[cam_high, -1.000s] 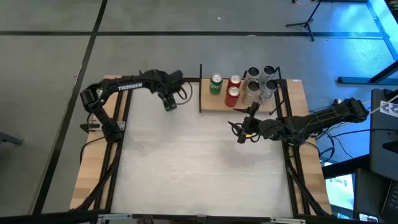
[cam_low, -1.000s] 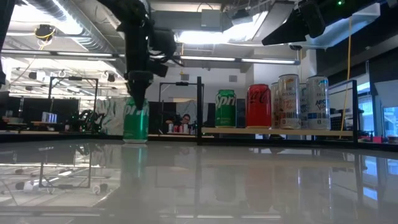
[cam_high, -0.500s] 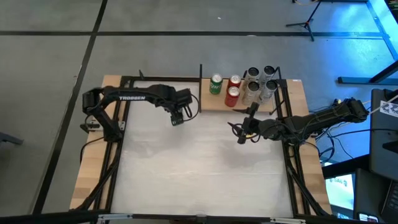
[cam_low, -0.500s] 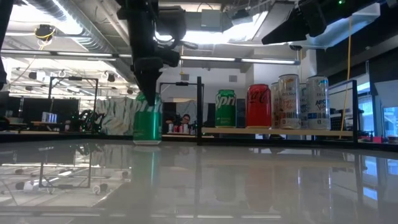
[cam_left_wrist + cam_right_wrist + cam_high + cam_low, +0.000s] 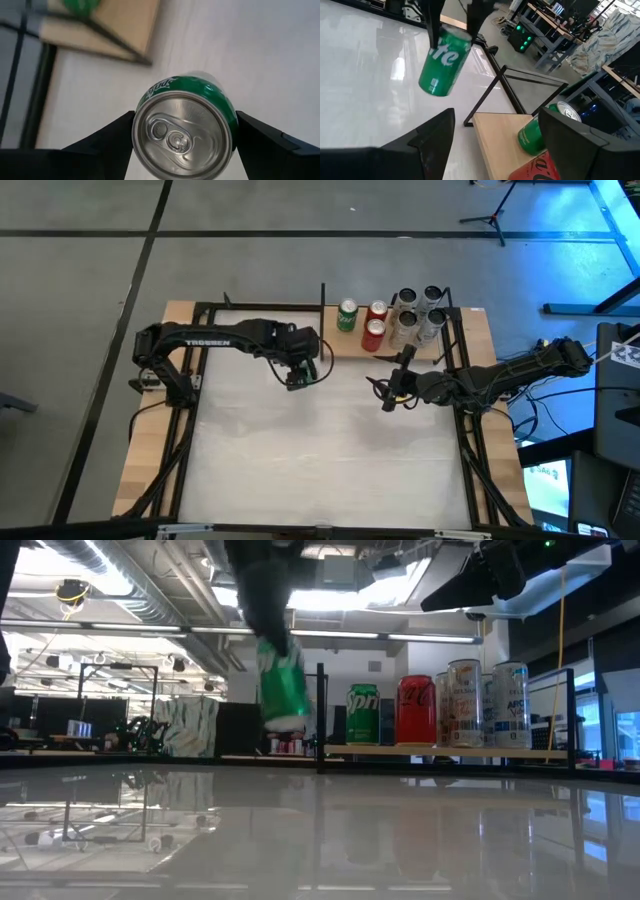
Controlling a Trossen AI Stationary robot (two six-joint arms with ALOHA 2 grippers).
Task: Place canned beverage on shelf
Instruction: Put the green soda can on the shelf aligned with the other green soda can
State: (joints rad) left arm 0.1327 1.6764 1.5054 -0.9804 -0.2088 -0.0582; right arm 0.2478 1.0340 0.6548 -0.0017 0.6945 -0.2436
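A green aluminium soda can [image 5: 282,683] is gripped by the left gripper [image 5: 299,376], whose two dark fingers [image 5: 107,137] are closed against opposite sides of the can just below its silver top. The can is held tilted and clear of the glossy white tabletop [image 5: 320,450], as the low view shows, with a gap under its base. It hangs just to the left of the pale wooden shelf board [image 5: 385,340], close to the shelf's thin black upright [image 5: 320,715] at the left end, and is not touching it.

On the shelf, a second green can [image 5: 347,314] stands at the left end, two red cans [image 5: 375,325] stand beside it, and a group of silver-and-white printed cans [image 5: 418,313] fills the right part. All are upright.

The right gripper [image 5: 388,394] is held above the tabletop, near the shelf's front edge and toward its right half, well apart from the held can. Its fingers [image 5: 432,137] are spread apart with nothing between them.
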